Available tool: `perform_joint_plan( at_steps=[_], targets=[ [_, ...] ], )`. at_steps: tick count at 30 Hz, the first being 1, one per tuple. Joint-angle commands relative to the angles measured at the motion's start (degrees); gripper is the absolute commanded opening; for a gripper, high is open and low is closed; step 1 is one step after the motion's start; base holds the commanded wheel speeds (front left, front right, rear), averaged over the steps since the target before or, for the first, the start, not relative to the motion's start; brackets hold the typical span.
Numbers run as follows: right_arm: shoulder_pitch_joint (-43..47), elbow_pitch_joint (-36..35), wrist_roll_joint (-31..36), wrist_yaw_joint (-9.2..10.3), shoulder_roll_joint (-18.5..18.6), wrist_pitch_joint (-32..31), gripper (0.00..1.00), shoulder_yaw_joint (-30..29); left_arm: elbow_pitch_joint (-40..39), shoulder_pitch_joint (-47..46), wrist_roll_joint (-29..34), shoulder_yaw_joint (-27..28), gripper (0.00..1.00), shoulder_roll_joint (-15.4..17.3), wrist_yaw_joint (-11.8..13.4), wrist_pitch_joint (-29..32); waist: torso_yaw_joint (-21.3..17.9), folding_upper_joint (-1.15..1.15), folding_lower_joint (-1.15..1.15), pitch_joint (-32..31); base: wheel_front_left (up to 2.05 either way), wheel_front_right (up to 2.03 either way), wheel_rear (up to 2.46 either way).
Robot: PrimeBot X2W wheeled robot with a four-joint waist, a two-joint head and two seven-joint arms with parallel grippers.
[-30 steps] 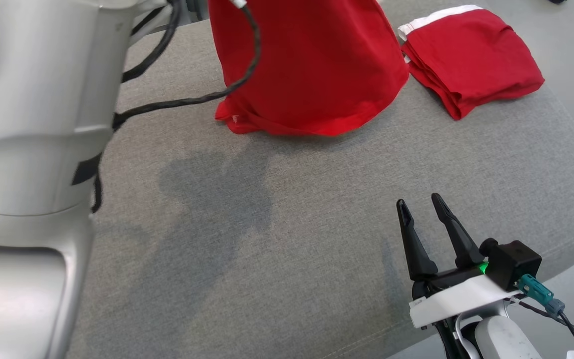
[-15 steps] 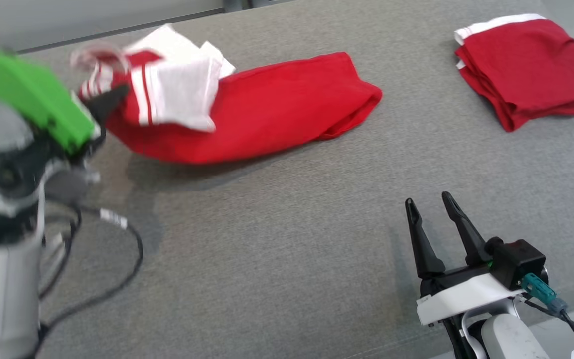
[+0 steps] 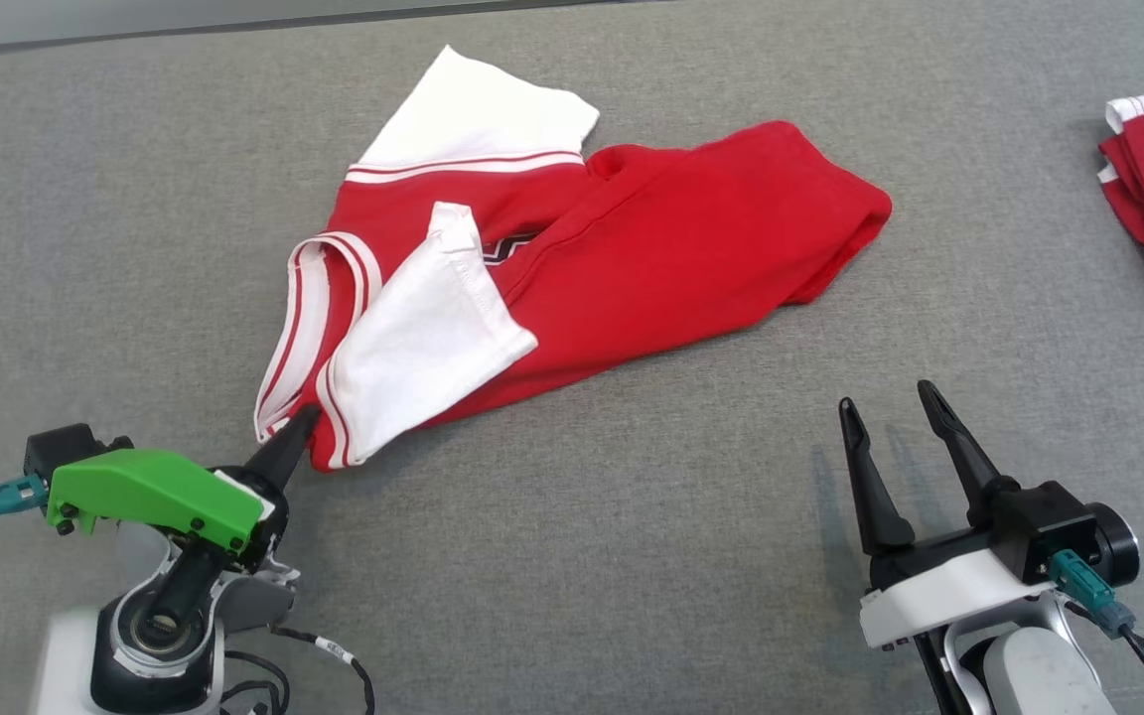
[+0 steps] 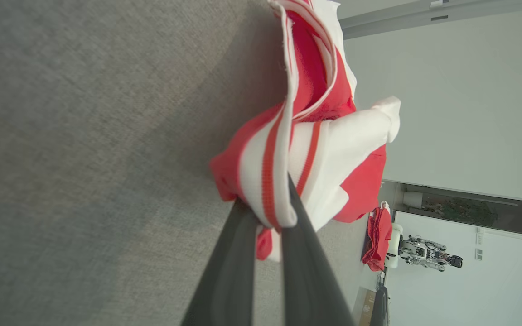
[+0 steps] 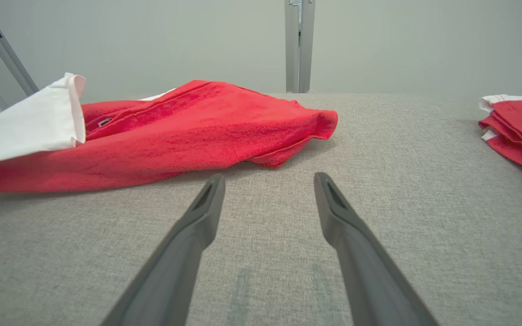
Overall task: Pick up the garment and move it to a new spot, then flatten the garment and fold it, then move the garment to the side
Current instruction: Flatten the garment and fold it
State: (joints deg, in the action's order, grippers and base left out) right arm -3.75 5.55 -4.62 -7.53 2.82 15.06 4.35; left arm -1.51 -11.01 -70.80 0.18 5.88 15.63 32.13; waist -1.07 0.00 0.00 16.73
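Left gripper (image 3: pixel 304 417) pinches the crumpled red shirt (image 3: pixel 671 248) by its striped edge, right gripper (image 3: pixel 885 397) spread empty; flattening, folding, side-move remain

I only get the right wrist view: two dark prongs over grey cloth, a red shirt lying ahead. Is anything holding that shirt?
Observer: Yes, the left gripper: its fingers are shut on the shirt's white, red-striped trim.
Operator: Is the shirt lying flat?
Observer: No, rumpled; the head view shows a second white sleeve spread out on its far side.
Operator: What's that other arm like?
Observer: A bright green cover sits behind its fingers.
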Motion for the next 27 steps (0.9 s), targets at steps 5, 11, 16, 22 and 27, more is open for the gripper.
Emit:
perform_joint_plan(
  at_steps=[5, 11, 16, 22, 27],
  targets=[
    [1.18, -0.27, 2.01, 0.08, 0.21, 0.17, 1.00, -0.17, 7.45, -0.53, 5.45, -0.18, 1.00, 1.01, -6.48, -7.83, 3.72, 0.00, 0.00, -1.05, 0.00, 0.00, 0.00],
    [2.38, -1.08, 2.76, 0.08, 0.40, 0.17, 1.00, -0.94, 11.91, -0.59, 11.94, -3.18, 1.00, 2.75, -12.17, -14.07, 3.64, 0.00, 0.00, -1.77, 0.00, 0.00, 0.00],
    [3.64, -1.86, 2.81, 0.08, 0.55, 0.17, 1.00, -2.52, 11.26, 2.14, 20.66, -4.43, 1.00, 5.17, -14.07, -23.58, 2.95, 0.00, 0.00, -3.46, 0.00, 0.00, 0.00],
    [5.98, -2.26, 2.04, 0.07, 1.23, 0.17, 1.00, -5.65, 6.56, 7.64, 30.56, -6.83, 1.00, 7.16, -13.44, -33.47, 2.49, 0.00, 0.00, -6.18, 0.00, 0.00, 0.00],
    [7.94, -2.50, 1.56, 0.08, 1.31, 0.17, 1.00, -9.66, 1.75, 12.54, 36.81, -8.85, 1.00, 6.70, -11.53, -40.14, 2.88, 0.00, 0.00, -8.12, 0.00, 0.00, 0.00]
  ],
)
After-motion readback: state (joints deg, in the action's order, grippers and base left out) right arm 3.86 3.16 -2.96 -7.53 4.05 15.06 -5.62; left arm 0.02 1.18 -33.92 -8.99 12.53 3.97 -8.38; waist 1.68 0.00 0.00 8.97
